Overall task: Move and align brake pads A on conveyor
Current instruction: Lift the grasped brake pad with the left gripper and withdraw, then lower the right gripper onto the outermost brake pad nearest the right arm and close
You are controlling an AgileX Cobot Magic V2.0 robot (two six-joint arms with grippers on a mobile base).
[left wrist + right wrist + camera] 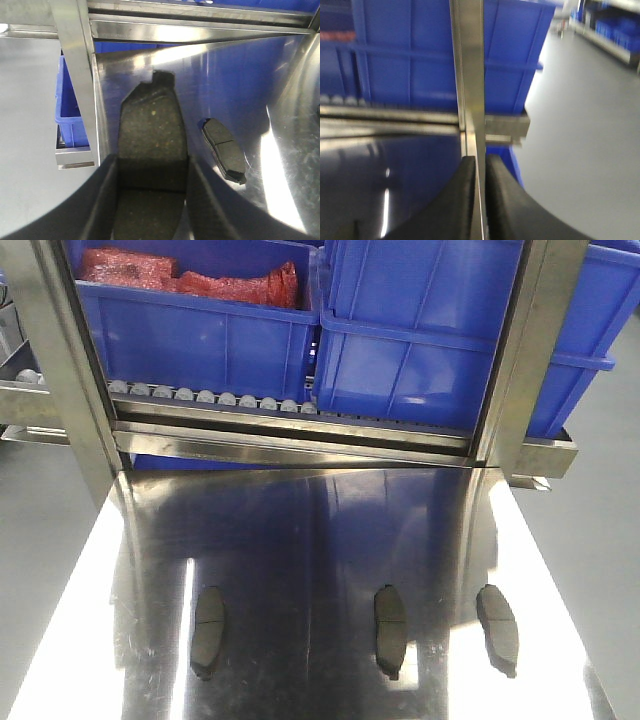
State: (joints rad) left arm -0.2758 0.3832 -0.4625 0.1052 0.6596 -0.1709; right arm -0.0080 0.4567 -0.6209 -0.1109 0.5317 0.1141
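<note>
Blue bin [200, 345] holds red netted bundles [190, 280] — three brake pads [390, 618] lie on the steel table [300, 535]; left gripper [152, 161] clamps a fourth pad [152, 125], right gripper [480, 162] nearly closed.

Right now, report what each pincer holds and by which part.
The left pincer grips a brake pad by its two long edges, on its near half. The right pincer holds nothing.
</note>
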